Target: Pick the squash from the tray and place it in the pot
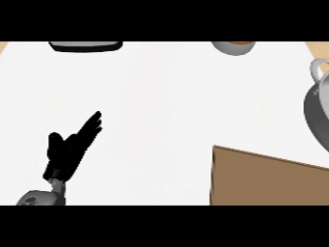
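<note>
No text, label, brand, number or sign can be read anywhere here. The pot, the brown tray just beside it and the white bench they stand on all show plain, unmarked surfaces.

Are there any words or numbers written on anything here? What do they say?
No words, numbers, labels or signs can be read anywhere.
The grey pot at the right edge is plain.
The brown tray is plain.
The dark thing and the small bowl at the far edge are cut off and show no writing.
The left hand is plain black.
</note>
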